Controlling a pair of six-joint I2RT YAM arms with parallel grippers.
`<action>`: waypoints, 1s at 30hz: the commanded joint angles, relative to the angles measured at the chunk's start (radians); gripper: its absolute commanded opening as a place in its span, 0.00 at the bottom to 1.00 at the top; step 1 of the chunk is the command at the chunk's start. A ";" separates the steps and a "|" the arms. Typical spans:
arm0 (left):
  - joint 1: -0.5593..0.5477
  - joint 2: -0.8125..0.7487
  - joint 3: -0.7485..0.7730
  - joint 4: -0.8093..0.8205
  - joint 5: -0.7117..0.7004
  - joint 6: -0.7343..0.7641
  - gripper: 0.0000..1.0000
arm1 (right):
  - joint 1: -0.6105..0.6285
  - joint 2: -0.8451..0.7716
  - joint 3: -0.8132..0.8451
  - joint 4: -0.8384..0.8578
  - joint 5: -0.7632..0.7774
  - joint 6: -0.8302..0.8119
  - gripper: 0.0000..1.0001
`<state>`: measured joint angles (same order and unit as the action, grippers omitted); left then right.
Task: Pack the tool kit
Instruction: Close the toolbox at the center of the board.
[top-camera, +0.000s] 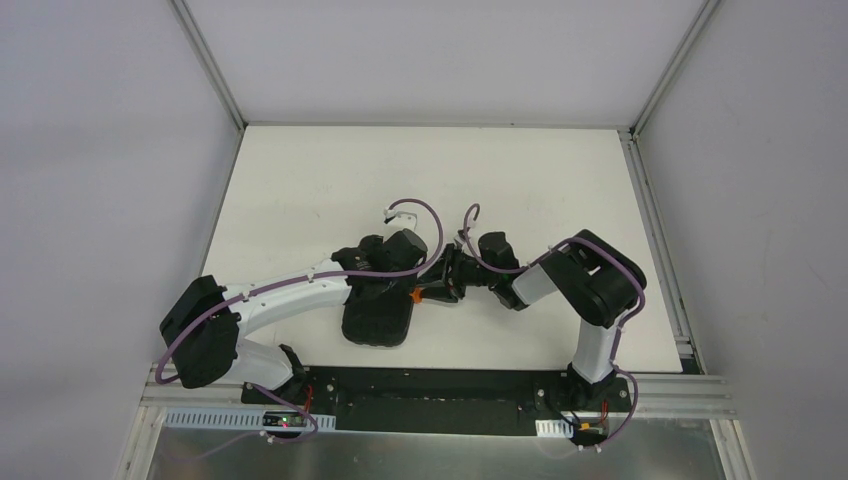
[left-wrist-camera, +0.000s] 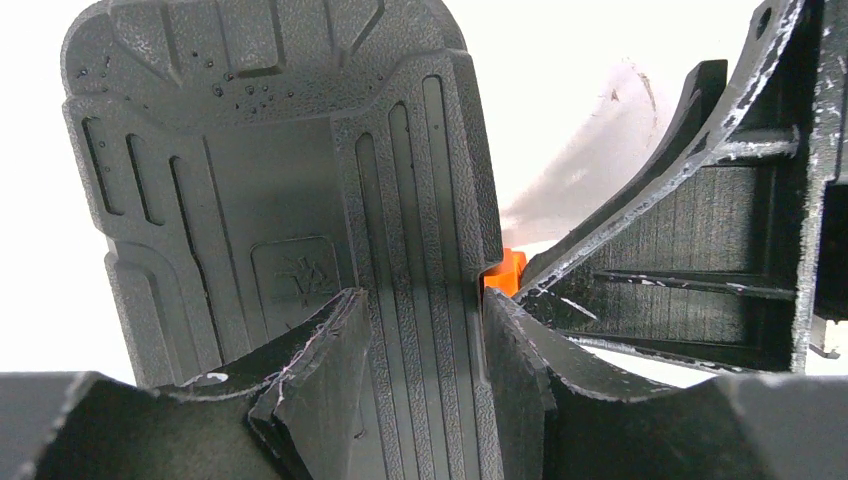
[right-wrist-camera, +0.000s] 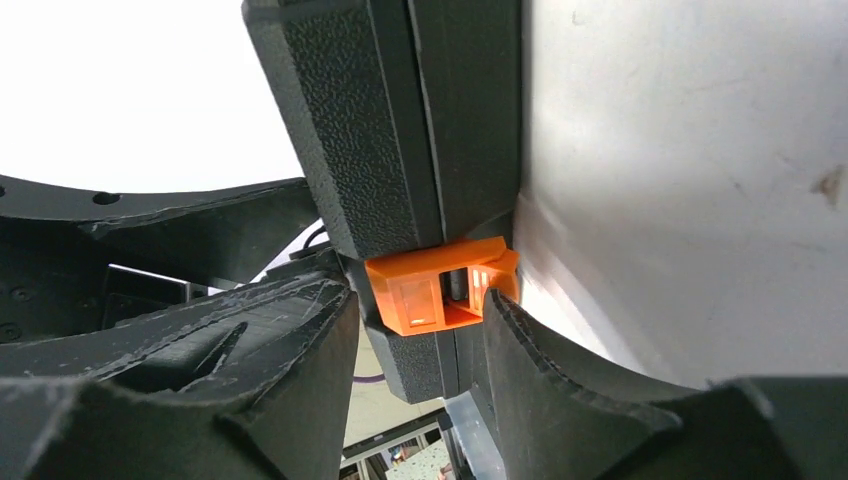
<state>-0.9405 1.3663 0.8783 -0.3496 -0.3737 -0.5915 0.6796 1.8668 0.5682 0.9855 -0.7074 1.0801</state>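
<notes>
Orange latch (right-wrist-camera: 445, 285) may not snap if the case (top-camera: 378, 325) slips (left tool (left-wrist-camera: 418, 300) and right tool (right-wrist-camera: 418, 300) straddle it; squeezing or not, I cannot tell).

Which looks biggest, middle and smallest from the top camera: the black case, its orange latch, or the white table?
Largest to smallest:
1. table
2. case
3. latch

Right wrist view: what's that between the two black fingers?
A small orange plastic latch on the edge of the black textured plastic case, visible in the right wrist view.
</notes>
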 joint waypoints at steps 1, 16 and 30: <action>0.005 0.013 -0.012 0.044 0.062 -0.044 0.46 | 0.003 -0.004 0.037 -0.018 0.018 -0.039 0.51; 0.006 0.012 -0.011 0.061 0.111 -0.048 0.56 | 0.025 -0.040 0.057 -0.053 0.022 -0.062 0.44; 0.228 -0.264 -0.065 -0.055 0.137 0.001 0.69 | 0.023 -0.145 0.043 -0.188 0.048 -0.148 0.51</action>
<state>-0.7689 1.1667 0.8452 -0.3508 -0.2832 -0.6010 0.6983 1.7977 0.5945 0.8318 -0.6769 0.9836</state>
